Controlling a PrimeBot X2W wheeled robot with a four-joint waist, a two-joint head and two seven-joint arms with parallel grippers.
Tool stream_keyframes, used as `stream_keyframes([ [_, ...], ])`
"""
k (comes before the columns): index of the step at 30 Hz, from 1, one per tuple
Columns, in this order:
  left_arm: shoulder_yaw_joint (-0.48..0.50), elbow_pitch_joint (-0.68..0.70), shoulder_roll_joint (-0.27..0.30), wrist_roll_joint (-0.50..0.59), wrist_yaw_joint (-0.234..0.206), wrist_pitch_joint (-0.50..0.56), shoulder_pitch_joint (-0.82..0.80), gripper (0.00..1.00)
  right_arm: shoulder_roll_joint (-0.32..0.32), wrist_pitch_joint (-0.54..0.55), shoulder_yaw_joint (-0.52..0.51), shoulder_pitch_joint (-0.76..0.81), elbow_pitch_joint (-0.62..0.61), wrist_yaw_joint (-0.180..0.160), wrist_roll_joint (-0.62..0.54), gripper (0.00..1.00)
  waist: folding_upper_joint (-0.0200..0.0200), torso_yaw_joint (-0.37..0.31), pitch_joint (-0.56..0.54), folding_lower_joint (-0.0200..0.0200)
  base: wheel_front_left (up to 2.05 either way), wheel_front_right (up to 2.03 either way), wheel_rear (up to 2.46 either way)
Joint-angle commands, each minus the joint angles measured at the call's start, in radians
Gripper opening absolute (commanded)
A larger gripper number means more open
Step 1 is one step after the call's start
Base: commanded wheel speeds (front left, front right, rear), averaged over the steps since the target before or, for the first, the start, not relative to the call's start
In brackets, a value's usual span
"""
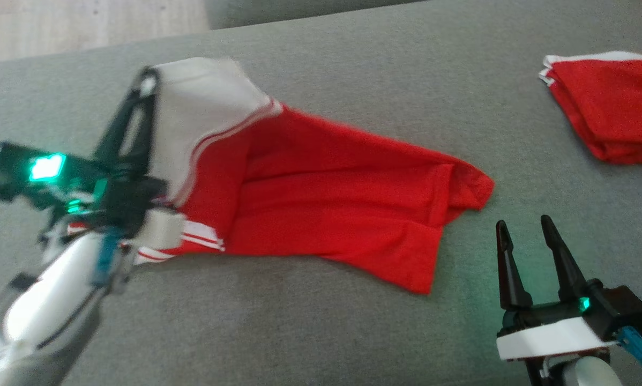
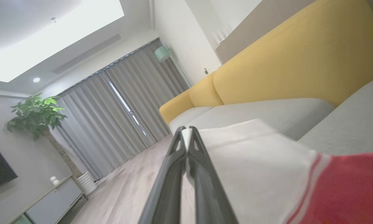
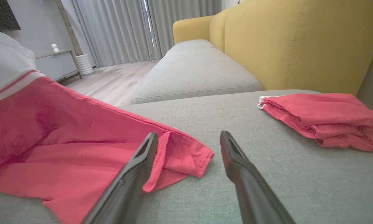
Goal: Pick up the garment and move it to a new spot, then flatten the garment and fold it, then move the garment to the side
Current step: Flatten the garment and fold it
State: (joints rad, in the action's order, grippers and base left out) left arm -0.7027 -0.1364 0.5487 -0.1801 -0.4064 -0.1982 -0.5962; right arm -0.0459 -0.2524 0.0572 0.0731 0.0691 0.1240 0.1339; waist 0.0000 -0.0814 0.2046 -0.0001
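— At the frame's left, what's my arm doing?
— Stretched up-frame, left gripper (image 1: 148, 80) pinching the garment (image 1: 326, 198) by its white edge; the red body sprawls mid-frame on the grey cushion (image 1: 321, 332). My right gripper (image 1: 524, 224) stands spread at lower right

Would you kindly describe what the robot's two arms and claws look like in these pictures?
The left claw and the right claw each have two long, dark, tapering fingers on a black base with a white band and a green light. A blue plug sits near each wrist. The left forearm is glossy silver-white.
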Motion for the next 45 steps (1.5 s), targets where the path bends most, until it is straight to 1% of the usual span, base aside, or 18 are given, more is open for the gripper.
stream_keyframes([
  [1,0.07,0.06,0.067,-0.027,-0.008,0.015,-0.001,0.0,-0.008,-0.009,0.025,-0.017,-0.022,0.007,0.007,1.0,0.0,0.023,-0.009,0.0001,0.0,0.0,0.0],
  [3,0.097,0.1,0.122,-0.042,-0.011,0.036,0.023,0.0,-0.016,-0.009,0.03,-0.026,-0.013,0.007,0.013,1.0,0.0,0.036,-0.008,0.0001,0.0,0.0,0.0],
  [6,0.116,0.143,0.171,-0.053,-0.008,0.057,0.04,0.0,-0.041,-0.009,0.032,-0.051,0.009,0.007,0.029,1.0,0.0,0.057,-0.001,0.0001,0.0,0.0,0.0],
  [7,0.118,0.16,0.189,-0.053,-0.002,0.068,0.041,0.0,-0.068,-0.009,0.031,-0.077,0.026,0.007,0.035,1.0,0.0,0.068,0.008,0.0001,0.0,0.0,0.0],
  [10,0.115,0.173,0.198,-0.05,0.003,0.079,0.033,0.0,-0.108,-0.009,0.035,-0.114,0.076,0.007,0.042,1.0,0.0,0.082,0.02,0.0001,0.0,0.0,0.0],
  [14,0.103,0.165,0.18,-0.046,0.014,0.077,0.006,0.0,-0.162,-0.009,0.108,-0.133,0.101,0.007,0.11,1.0,0.0,0.104,0.034,0.0001,0.0,0.0,0.0],
  [18,0.094,0.134,0.158,-0.044,0.027,0.065,-0.029,0.0,-0.246,-0.009,0.228,-0.086,0.082,0.007,0.184,1.0,0.0,0.116,0.045,0.0001,0.0,0.0,0.0],
  [21,0.088,0.113,0.142,-0.039,0.034,0.057,-0.058,0.0,-0.282,-0.009,0.261,-0.037,0.054,0.007,0.205,1.0,0.0,0.123,0.049,0.0001,0.0,0.0,0.0],
  [29,0.081,0.072,0.129,-0.038,0.047,0.04,-0.091,0.0,-0.286,-0.009,0.253,0.041,0.028,0.007,0.208,1.0,0.0,0.125,0.04,0.0001,0.0,0.0,0.0],
  [36,0.071,0.054,0.123,-0.044,0.053,0.036,-0.093,0.0,-0.283,-0.009,0.285,0.023,0.062,0.007,0.227,1.0,0.0,0.135,0.034,0.0001,0.0,0.0,0.0],
  [37,0.069,0.054,0.123,-0.044,0.054,0.036,-0.094,0.0,-0.282,-0.009,0.29,0.019,0.071,0.007,0.233,0.91,0.0,0.137,0.035,0.0001,0.0,0.0,0.0],
  [38,0.067,0.054,0.122,-0.044,0.055,0.036,-0.096,0.0,-0.282,-0.009,0.293,0.014,0.078,0.007,0.235,0.75,0.0,0.139,0.035,0.0001,0.0,0.0,0.0],
  [39,0.066,0.053,0.121,-0.044,0.055,0.036,-0.097,0.0,-0.283,-0.009,0.294,0.009,0.083,0.007,0.236,0.67,0.0,0.141,0.036,0.0001,0.0,0.0,0.0],
  [40,0.065,0.053,0.12,-0.044,0.056,0.036,-0.098,0.0,-0.282,-0.009,0.295,0.005,0.087,0.007,0.235,0.45,0.0,0.142,0.037,0.0001,0.0,0.0,0.0],
  [41,0.064,0.052,0.119,-0.044,0.056,0.036,-0.099,0.0,-0.282,-0.009,0.297,0.001,0.089,0.007,0.235,0.31,0.0,0.143,0.037,0.0001,0.0,0.0,0.0],
  [42,0.063,0.051,0.119,-0.045,0.056,0.037,-0.1,0.0,-0.281,-0.009,0.298,-0.003,0.089,0.007,0.235,0.09,0.0,0.144,0.037,0.0001,0.0,0.0,0.0],
  [43,0.062,0.05,0.119,-0.046,0.056,0.037,-0.101,0.0,-0.279,-0.009,0.298,-0.005,0.089,0.007,0.236,0.0,0.0,0.144,0.036,0.0001,0.0,0.0,0.0],
  [45,0.062,0.047,0.119,-0.048,0.056,0.036,-0.101,0.0,-0.279,-0.009,0.3,-0.008,0.091,0.007,0.238,0.0,0.0,0.142,0.033,0.0001,0.0,0.0,0.0],
])
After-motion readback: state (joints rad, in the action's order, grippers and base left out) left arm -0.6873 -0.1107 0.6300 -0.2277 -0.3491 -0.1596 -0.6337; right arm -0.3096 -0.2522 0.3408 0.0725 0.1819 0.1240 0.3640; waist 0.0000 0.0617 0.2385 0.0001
